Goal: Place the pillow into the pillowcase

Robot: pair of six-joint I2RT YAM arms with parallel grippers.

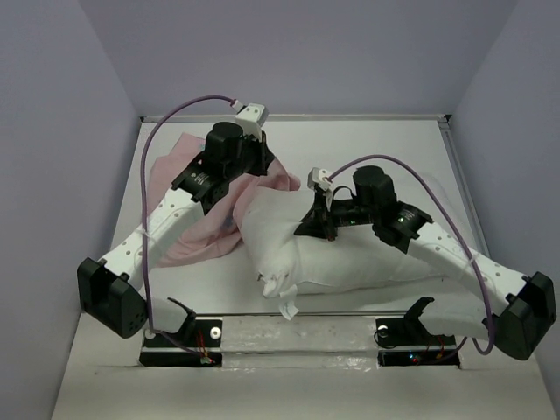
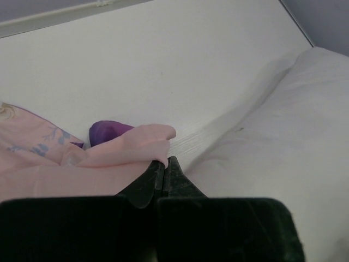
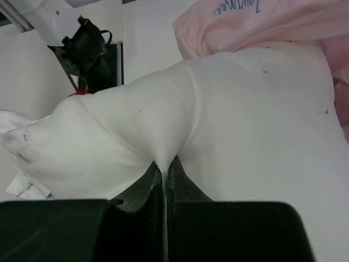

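At the right gripper [image 3: 164, 164]: fingers pressed together on a pucker of the pillow [image 3: 245, 109], whose cover is drawn into a tented crease toward the tips.
At the left gripper [image 2: 166, 162]: fingers pressed together, pinching a thin fold of the pillowcase [image 2: 54, 164] right at the tips; the pillow lies just to its right.
Pillow handling: plump and soft, probably light; a pinch takes only cover cloth, so the bulk will likely sag and drag.
Pillowcase handling: thin, limp, pale pink, with a purple patch beyond the tips; it probably collapses shut unless held at its mouth.
Where to hold: pillow by a corner; pillowcase by the open hem.
Tabletop [image 2: 163, 65]: smooth, white.
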